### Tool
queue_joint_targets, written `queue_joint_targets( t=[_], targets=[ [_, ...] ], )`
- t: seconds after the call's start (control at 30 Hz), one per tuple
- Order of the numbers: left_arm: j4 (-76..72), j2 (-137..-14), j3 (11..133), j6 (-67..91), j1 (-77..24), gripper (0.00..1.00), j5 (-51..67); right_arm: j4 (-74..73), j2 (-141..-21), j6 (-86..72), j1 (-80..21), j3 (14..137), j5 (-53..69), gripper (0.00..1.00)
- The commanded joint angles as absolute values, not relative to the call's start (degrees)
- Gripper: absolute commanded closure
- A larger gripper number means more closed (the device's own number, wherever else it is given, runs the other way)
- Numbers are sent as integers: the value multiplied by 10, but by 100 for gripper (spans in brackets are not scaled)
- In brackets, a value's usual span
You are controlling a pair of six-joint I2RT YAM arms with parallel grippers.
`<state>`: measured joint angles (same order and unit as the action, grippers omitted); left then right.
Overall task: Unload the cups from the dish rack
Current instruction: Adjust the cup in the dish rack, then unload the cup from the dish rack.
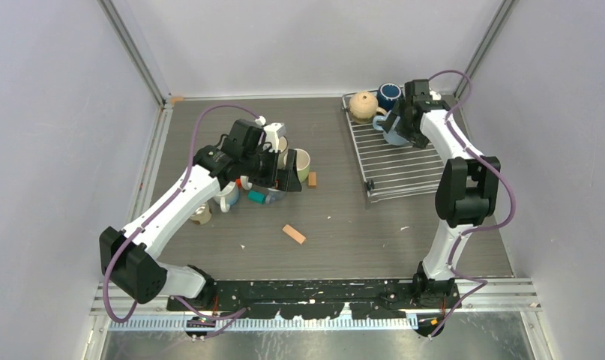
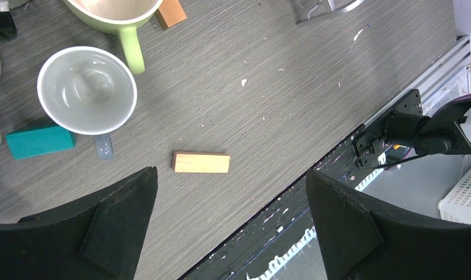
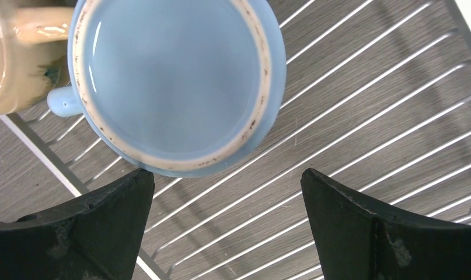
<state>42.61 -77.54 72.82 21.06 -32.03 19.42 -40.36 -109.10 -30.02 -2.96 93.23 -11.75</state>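
The silver wire dish rack (image 1: 404,169) lies at the back right. At its far end stand a tan cup (image 1: 363,106), a navy cup (image 1: 390,94) and a light blue cup (image 1: 391,135). My right gripper (image 1: 405,124) hovers over the light blue cup (image 3: 174,76), open, jaws just short of its rim; the tan cup (image 3: 11,58) touches it on the left. My left gripper (image 1: 284,180) hangs open and empty over the table beside a cluster of cups, among them a lime green cup (image 2: 113,14) and a white cup (image 2: 87,90).
A long wooden block (image 2: 201,163) lies on the table between the left fingers' line of sight. A teal block (image 2: 39,142) and a small orange block (image 2: 171,13) sit by the cups. Bare rack wires (image 3: 367,116) fill the near half of the rack.
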Motion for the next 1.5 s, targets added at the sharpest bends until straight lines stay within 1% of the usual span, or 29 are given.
queue_joint_targets(
  t=[0.0, 0.2, 0.33, 0.47, 0.5, 0.6, 0.77, 0.9, 1.03, 1.13, 1.3, 1.47],
  targets=[
    [402, -775, 727, 214, -323, 0, 205, -399, -1050, -294, -10, 930, -163, 0],
    [401, -779, 729, 214, -322, 0, 208, -397, -1006, -308, 25, 880, -167, 0],
    [400, -780, 728, 215, -323, 0, 210, -404, -979, -334, 27, 865, -162, 0],
    [396, -783, 725, 215, -323, 0, 211, -390, -965, -385, 1, 852, -173, 0],
    [395, -784, 726, 216, -323, 0, 212, -390, -967, -401, -20, 857, -182, 0],
    [395, -785, 725, 216, -322, 0, 212, -394, -990, -472, -50, 888, -205, 0],
    [393, -779, 720, 214, -323, 0, 208, -428, -1051, -577, -90, 980, -270, 0],
    [388, -778, 714, 213, -323, 0, 206, -500, -1114, -691, -107, 1071, -319, 0],
    [384, -777, 709, 213, -323, 0, 209, -619, -1198, -798, -111, 1186, -333, 0],
    [380, -776, 704, 213, -322, 0, 214, -668, -1239, -848, -116, 1251, -328, 0],
    [377, -775, 699, 214, -322, 0, 219, -684, -1251, -942, -130, 1261, -328, 0],
    [374, -772, 697, 215, -323, 0, 224, -675, -1265, -978, -134, 1264, -324, 0]
  ],
)
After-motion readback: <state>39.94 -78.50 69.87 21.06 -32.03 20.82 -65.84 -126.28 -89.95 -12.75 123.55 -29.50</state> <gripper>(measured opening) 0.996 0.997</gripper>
